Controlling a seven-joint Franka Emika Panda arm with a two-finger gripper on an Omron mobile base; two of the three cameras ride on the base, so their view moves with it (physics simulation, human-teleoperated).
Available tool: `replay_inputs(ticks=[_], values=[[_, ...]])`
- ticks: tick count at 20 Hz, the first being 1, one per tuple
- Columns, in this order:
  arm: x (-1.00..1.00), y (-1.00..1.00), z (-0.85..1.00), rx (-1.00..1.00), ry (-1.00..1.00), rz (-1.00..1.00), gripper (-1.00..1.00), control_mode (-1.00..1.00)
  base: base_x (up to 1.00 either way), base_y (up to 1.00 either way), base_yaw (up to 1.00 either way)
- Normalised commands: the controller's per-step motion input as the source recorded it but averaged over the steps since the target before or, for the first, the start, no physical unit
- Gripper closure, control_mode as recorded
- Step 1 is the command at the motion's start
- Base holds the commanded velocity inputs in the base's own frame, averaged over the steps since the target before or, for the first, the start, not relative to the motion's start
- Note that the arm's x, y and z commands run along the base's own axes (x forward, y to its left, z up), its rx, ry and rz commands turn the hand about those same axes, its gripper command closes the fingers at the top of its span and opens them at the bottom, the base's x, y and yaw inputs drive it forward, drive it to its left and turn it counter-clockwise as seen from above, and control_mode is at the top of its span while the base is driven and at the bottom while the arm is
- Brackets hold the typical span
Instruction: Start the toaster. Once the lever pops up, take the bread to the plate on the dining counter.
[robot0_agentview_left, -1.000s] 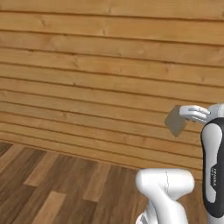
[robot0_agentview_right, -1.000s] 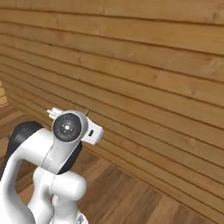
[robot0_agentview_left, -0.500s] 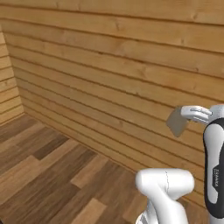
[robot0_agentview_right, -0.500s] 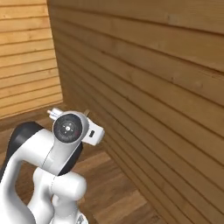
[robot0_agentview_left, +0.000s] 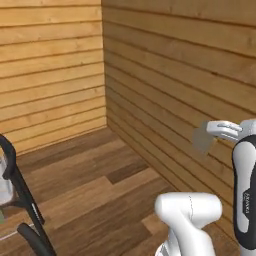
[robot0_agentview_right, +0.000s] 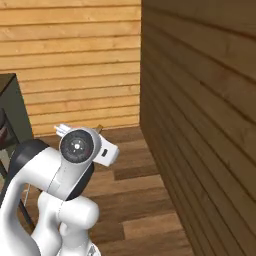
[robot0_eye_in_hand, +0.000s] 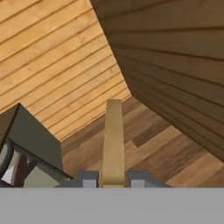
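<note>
- Hand view: the bread (robot0_eye_in_hand: 113, 142) sits edge-on between the two fingers (robot0_eye_in_hand: 88, 178), so it looks like a thin tan strip running up from the bottom centre. The fingers are clamped on its lower end, which is hidden behind the grey gripper body.
- The gripper (robot0_eye_in_hand: 113, 180) itself shows as a wide grey band across the bottom, with two small grey tips either side of the slice.
- Right base view: a tiny tan sliver pokes out behind the white hand at centre left, probably the bread, too small to be sure.
- Left base view: the hand is at the right edge, half cut off, and a blurry grey patch sits just left of it. Can't tell what that is.
- Dark furniture (robot0_eye_in_hand: 30, 144) at lower left of the hand view is cut by the frame edge; hard to say what it is. A black frame (robot0_agentview_left: 20, 200) shows at lower left of the left base view too.
- Compared to half a second ago, the whole scene has swung: the room corner (robot0_agentview_left: 103, 65) is now in the upper middle of the left base view, so the camera moved, not the things.
</note>
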Motion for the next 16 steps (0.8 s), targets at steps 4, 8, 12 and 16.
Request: replay_inputs(ticks=[4, 8, 12, 16], values=[[0.00, 0.00, 0.00, 0.00, 0.00, 0.00, 1.00, 1.00, 1.00, 0.20, 0.60], [0.00, 0.00, 0.00, 0.00, 0.00, 0.00, 1.00, 1.00, 0.92, 0.09, 0.62], [0.00, 0.00, 0.00, 0.00, 0.00, 0.00, 1.00, 1.00, 0.57, 0.04, 0.67], [0.00, 0.00, 0.00, 0.00, 0.00, 0.00, 1.00, 1.00, 0.31, 0.11, 0.74]])
